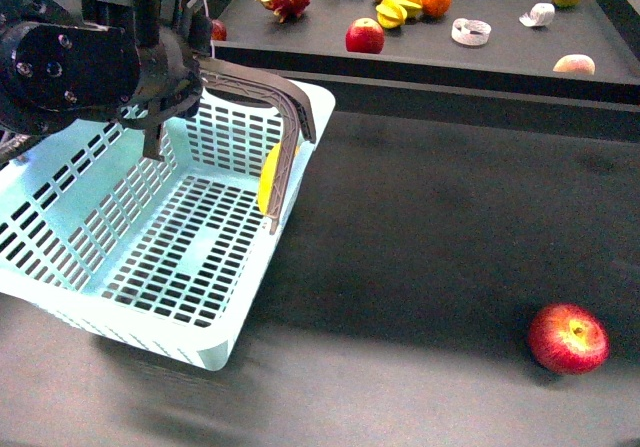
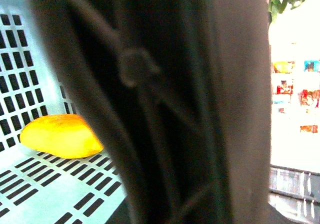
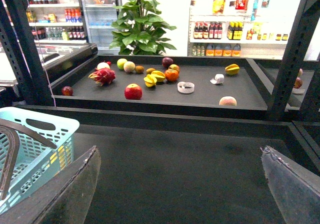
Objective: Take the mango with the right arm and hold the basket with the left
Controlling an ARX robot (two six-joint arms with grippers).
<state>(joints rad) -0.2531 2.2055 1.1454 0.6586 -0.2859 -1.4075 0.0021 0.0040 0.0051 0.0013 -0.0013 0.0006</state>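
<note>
Mango [image 1: 268, 179] is lying inside the basket [image 1: 60, 287] at left of frame. Left pincer [image 1: 165, 87] is gripping a handle [image 1: 285, 102]; right pincer [image 3: 180, 184] is gaping empty. Task is appearing nearly complete.

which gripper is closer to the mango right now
Left. The left gripper is at the basket handle, just above the mango inside. The right gripper is open over bare table beyond the basket.

Bright shop shelves [image 3: 235, 31], a drinks fridge [image 3: 97, 13] and a leafy plant [image 3: 141, 26] stand behind black tables.
</note>
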